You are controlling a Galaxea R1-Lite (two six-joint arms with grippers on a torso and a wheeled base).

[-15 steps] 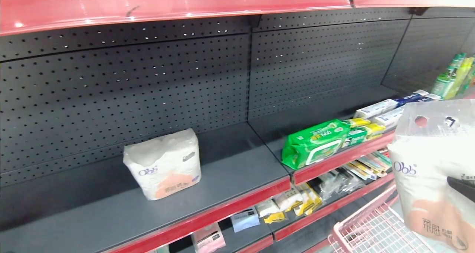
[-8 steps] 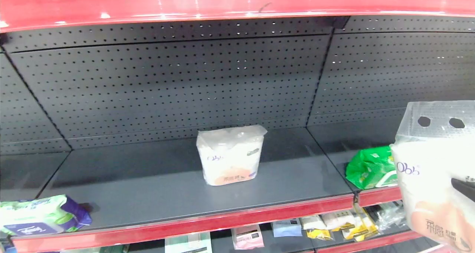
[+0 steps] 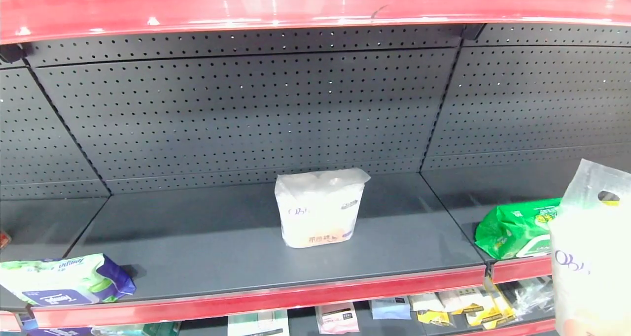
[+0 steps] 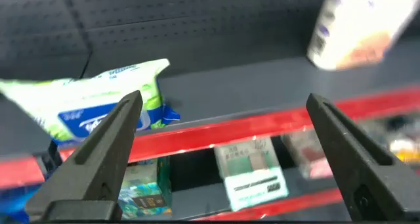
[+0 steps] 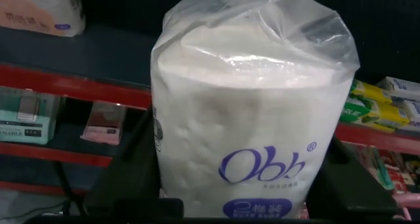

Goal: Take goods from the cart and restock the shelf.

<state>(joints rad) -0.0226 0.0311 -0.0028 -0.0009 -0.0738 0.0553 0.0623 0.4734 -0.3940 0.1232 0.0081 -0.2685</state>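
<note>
A white tissue pack stands upright mid-shelf on the dark grey shelf board; the left wrist view shows that same pack on the board. A second, identical pack hangs at the lower right in front of the shelf. My right gripper is shut on this pack, one black finger on each side. My left gripper is open with nothing between its fingers, level with the shelf's red front edge.
A blue-and-green wipes pack lies at the shelf's front left, and a green wipes pack lies on the neighbouring board to the right. Small goods fill the shelf below. A red shelf overhangs above.
The head camera has swung left: the cart and the right-hand goods left the picture and the shelf pack moved to the middle. The held pack now sits lower at the right edge.
</note>
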